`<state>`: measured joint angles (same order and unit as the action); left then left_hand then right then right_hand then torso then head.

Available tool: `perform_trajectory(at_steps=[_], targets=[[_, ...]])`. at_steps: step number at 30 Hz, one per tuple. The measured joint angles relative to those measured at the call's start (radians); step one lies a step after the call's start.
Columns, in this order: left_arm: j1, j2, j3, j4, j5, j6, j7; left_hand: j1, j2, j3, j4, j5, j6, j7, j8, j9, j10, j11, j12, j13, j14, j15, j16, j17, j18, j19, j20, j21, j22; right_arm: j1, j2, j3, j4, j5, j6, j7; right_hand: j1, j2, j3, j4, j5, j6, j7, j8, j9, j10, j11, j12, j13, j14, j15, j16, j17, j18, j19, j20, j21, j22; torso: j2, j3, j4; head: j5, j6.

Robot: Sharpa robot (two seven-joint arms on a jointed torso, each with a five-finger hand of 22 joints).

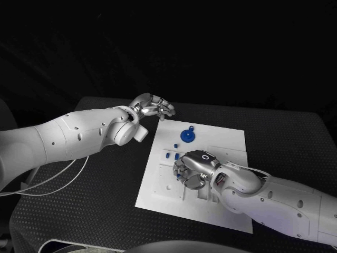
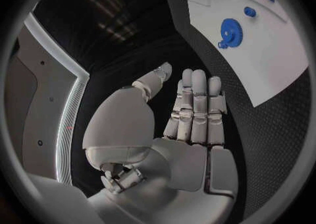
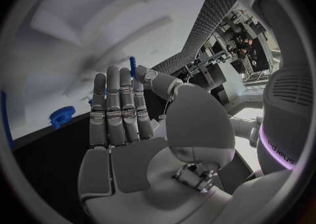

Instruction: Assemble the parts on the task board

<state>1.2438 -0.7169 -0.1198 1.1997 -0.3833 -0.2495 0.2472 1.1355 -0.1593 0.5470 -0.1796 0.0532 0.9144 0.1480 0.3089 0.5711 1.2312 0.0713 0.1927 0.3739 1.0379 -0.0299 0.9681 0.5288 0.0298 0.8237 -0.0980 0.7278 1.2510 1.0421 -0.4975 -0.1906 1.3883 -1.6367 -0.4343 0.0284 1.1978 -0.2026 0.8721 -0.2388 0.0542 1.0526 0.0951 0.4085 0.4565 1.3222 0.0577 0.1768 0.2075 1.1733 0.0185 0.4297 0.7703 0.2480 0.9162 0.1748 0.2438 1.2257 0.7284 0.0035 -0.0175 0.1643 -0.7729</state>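
White task board [image 1: 214, 142], small blue gear [image 1: 187, 135]

The board [image 1: 214, 138] looks like smooth, matt white plastic. The gear [image 1: 188, 135] on it is blue plastic with a slight sheen, its rim toothed. The counter [image 1: 99, 211] has a black, finely textured, matt surface. Both arms wear smooth, glossy white shells. The left hand [image 1: 154, 107] and right hand [image 1: 192, 167] look like satin silver metal with grey pads.

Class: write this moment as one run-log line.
left hand: open, off board | right hand: pinches blue part over board | gear: on board
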Motion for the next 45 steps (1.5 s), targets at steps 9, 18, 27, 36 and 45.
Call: perform_trajectory(at_steps=[9,18,27,36,45], targets=[[0.000,-0.001,0.000,0.001,0.000,0.000,0.000,0.000,0.000,0.000,0.000,0.000,-0.001,0.000,0.000,0.000,-0.004,0.004,0.004,0.000,0.000,0.000,0.000,0.001,0.000,0.000,0.000,0.000,0.001,0.000,0.000,0.001,-0.005,-0.003,0.000,0.000,-0.004,0.004,0.000,0.000,0.000,0.000,0.000,0.000,0.001,0.000,0.000,0.000,0.002,0.000,0.000,0.000,0.000,0.000,0.000,0.000,0.000,0.001,-0.001,0.0000,-0.0014,0.002,-0.003],[0.000,-0.001,0.000,0.000,0.000,0.000,-0.001,0.000,0.000,0.000,0.000,0.000,-0.001,-0.001,0.000,0.001,-0.007,0.000,0.004,0.000,0.000,0.000,0.000,0.001,0.000,0.000,0.000,0.000,0.001,0.000,-0.004,0.001,-0.006,-0.006,-0.001,0.000,-0.004,0.004,0.000,0.000,0.000,0.000,0.000,0.000,0.001,0.000,0.000,0.000,0.003,0.000,0.000,0.000,0.001,0.000,0.000,0.000,0.000,0.001,-0.001,-0.0003,-0.0014,0.003,-0.004],[0.000,-0.001,0.000,0.000,0.000,0.000,-0.001,0.000,0.000,0.000,0.000,0.000,-0.001,-0.001,0.000,0.001,-0.007,0.000,0.004,0.000,0.000,0.000,0.000,0.002,-0.001,0.000,0.000,0.000,0.002,-0.001,-0.008,-0.001,-0.004,-0.009,-0.002,-0.001,-0.004,0.004,0.003,-0.003,0.000,0.000,0.000,0.000,0.003,0.000,0.000,-0.004,0.005,0.000,0.000,0.000,0.002,0.000,0.000,0.000,0.000,0.001,-0.001,-0.0002,-0.0015,0.003,-0.004],[0.000,0.000,0.000,-0.001,0.000,0.000,-0.001,0.000,0.000,0.000,0.000,0.000,-0.001,-0.001,0.000,0.000,-0.007,0.000,0.004,0.001,0.000,0.000,0.000,0.002,-0.001,0.000,0.000,0.000,0.002,-0.001,-0.007,-0.001,0.000,-0.010,-0.004,-0.002,-0.004,0.004,0.003,-0.003,0.000,0.000,0.000,0.000,0.003,0.000,0.000,-0.004,0.005,0.000,0.000,0.000,0.002,0.000,0.000,0.000,0.000,0.001,-0.001,0.0000,-0.0015,0.002,-0.002],[0.000,-0.001,0.000,-0.001,0.000,0.000,-0.001,0.000,0.000,0.000,0.000,0.000,-0.001,-0.001,-0.004,0.000,-0.007,0.000,0.004,0.000,0.000,0.000,0.000,0.003,-0.001,0.000,0.000,0.000,0.002,-0.001,-0.010,-0.001,0.004,-0.012,-0.005,-0.004,-0.004,0.004,0.003,-0.003,0.000,0.000,0.000,0.000,0.003,0.000,0.000,-0.004,0.006,0.000,0.000,0.000,0.003,0.000,0.000,0.000,0.000,0.002,-0.001,0.0000,-0.0014,0.001,-0.001]])
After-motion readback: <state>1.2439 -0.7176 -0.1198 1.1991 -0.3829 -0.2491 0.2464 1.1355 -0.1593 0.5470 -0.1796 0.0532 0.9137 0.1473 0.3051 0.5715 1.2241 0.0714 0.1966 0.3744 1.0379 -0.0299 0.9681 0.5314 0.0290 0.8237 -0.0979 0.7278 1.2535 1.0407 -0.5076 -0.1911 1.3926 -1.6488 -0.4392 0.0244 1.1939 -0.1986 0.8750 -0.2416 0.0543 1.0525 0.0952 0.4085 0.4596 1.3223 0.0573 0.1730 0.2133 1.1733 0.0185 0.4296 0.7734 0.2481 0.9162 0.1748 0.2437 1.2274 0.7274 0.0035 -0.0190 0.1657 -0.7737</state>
